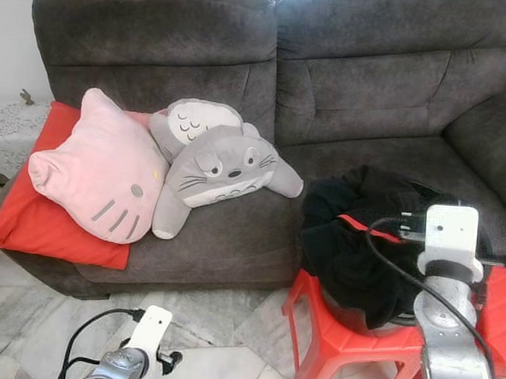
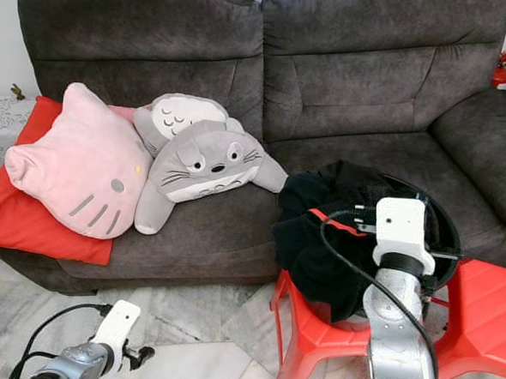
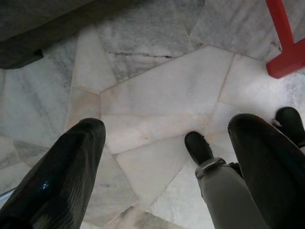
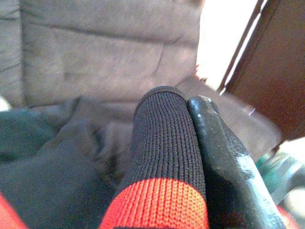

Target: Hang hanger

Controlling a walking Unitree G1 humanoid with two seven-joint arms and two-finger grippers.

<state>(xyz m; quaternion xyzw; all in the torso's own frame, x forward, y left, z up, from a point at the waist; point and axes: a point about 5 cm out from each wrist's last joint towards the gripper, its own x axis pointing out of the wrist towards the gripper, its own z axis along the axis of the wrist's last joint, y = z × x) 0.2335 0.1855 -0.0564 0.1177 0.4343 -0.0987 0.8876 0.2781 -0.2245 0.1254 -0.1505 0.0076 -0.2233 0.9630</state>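
Observation:
A heap of black clothes [image 1: 352,247] with a red trim fills a black basket [image 2: 444,227] on a red stool [image 1: 330,340] in front of the sofa. My right arm [image 1: 449,279] reaches over the basket's near side, and its wrist hides the fingers in the eye views. In the right wrist view my right gripper [image 4: 188,102] is shut. Black ribbed knit with a red band [image 4: 162,157] lies pressed against one glossy finger. My left gripper [image 3: 169,126] hangs low over the marble floor, open with nothing in it.
A dark grey sofa [image 1: 354,84] carries a pink cat cushion [image 1: 95,167], a grey plush [image 1: 224,166] and a red cushion [image 1: 37,202]. A second red stool [image 2: 487,298] stands at the right. A red stool leg [image 3: 283,47] stands near my left gripper.

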